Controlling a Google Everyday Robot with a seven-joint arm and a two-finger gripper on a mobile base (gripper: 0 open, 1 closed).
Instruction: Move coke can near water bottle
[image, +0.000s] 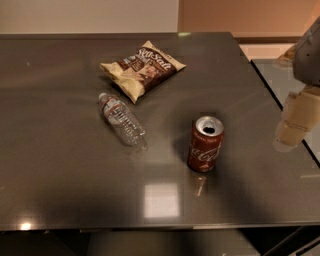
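The coke can (205, 144) stands upright on the dark table, right of centre, its silver top and dark drinking hole facing up. The water bottle (121, 119) lies on its side to the can's left, white cap pointing to the far left, a clear gap between the two. My gripper (291, 125) is at the right edge of the view, cream-coloured, hanging above the table's right edge, well to the right of the can and touching nothing.
A brown-and-cream chip bag (142, 68) lies flat behind the bottle. The table (60, 170) has its right edge near the gripper and its front edge low in the view. A second grey surface (280, 80) lies beyond the right edge.
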